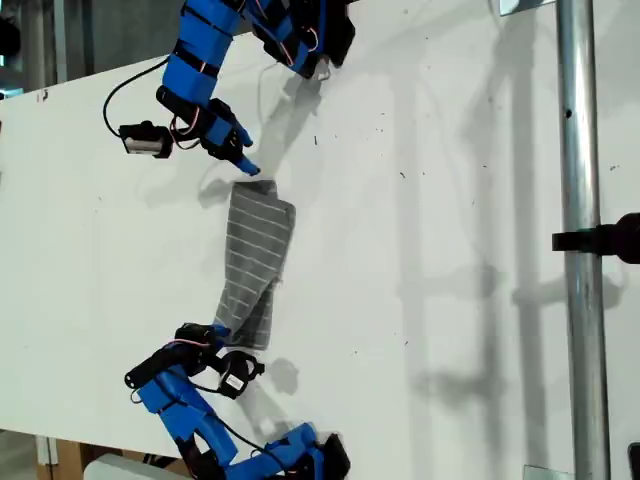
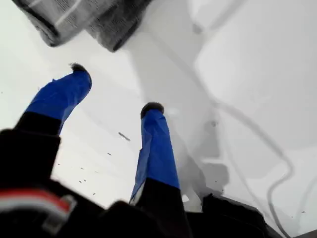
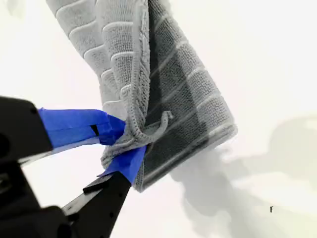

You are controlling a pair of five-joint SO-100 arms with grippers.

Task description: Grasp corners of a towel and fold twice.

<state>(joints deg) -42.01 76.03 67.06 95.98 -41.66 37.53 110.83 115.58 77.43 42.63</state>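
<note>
The grey striped towel (image 1: pixel 255 255) lies folded into a narrow band on the white table (image 1: pixel 430 200), running between the two arms. My second gripper (image 1: pixel 228 340), at the bottom of the exterior view, is shut on a bunched corner at the towel's lower end. Up close, its blue-taped fingers (image 3: pixel 79 126) pinch the hemmed edge of the towel (image 3: pixel 163 74). My first gripper (image 1: pixel 245 152), at the top of the exterior view, stands open just off the towel's upper end without touching it. The towel (image 2: pixel 84 20) lies just past the spread first gripper (image 2: pixel 116 89).
A vertical metal pole (image 1: pixel 575 240) with a black clamp (image 1: pixel 612 238) stands at the exterior view's right. The table's edge runs along the exterior view's left. A black cable (image 1: pixel 125 85) loops beside the upper arm.
</note>
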